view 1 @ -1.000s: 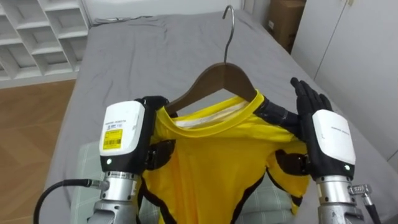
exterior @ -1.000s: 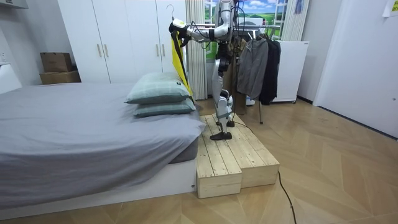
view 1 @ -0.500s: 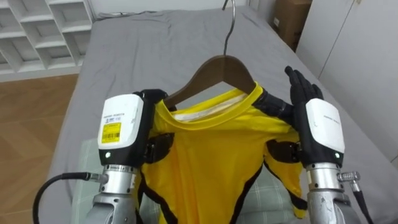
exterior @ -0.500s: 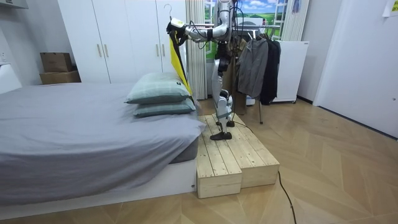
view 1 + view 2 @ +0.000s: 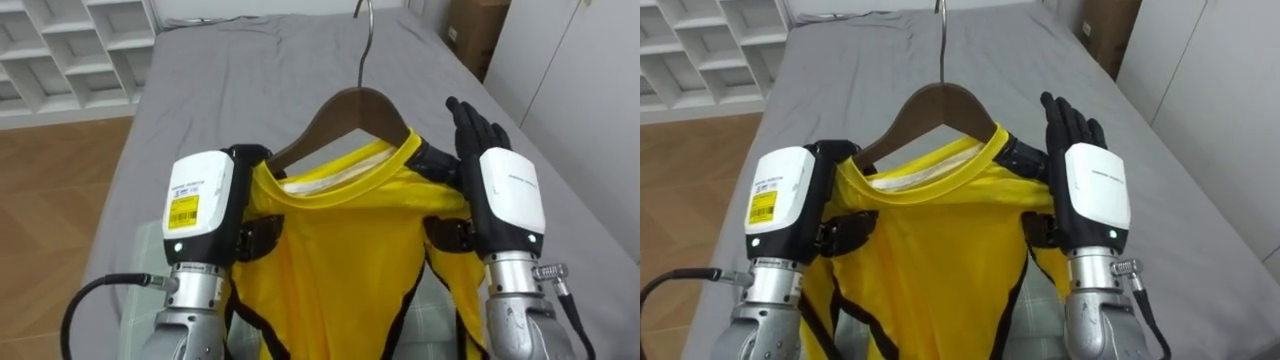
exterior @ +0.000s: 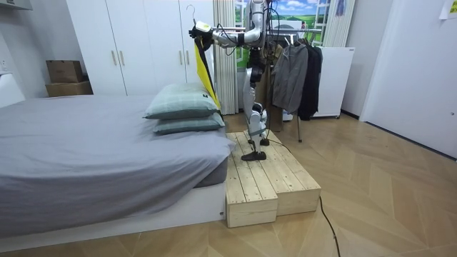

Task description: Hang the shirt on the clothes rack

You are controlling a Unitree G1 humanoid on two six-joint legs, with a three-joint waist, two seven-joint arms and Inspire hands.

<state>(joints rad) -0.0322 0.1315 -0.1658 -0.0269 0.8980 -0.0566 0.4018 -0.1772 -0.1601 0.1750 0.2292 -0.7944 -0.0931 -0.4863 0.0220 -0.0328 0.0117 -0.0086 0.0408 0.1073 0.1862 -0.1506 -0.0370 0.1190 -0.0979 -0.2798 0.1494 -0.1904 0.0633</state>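
A yellow shirt point(image 5: 340, 250) with black trim hangs on a brown wooden hanger point(image 5: 360, 110) whose metal hook point(image 5: 368, 40) points up. My left hand point(image 5: 200, 205) is curled round the shirt's left shoulder at the hanger's end. At the other shoulder my right hand point(image 5: 505, 190) rests against the cloth with straight fingers pointing up. In the room view I stand on a wooden platform point(image 6: 268, 182) beside the bed, holding the yellow shirt point(image 6: 203, 64) high in front of me.
A grey bed point(image 5: 250, 80) lies below the shirt, with green pillows point(image 6: 182, 100) at its near end. White shelves point(image 5: 60, 40) stand at the far left, a cardboard box point(image 5: 470, 30) at the far right. Behind me a clothes rack holds dark garments point(image 6: 296, 71).
My right hand has moved inward against the shirt's right shoulder. The hanger and shirt have stayed at about the same height.
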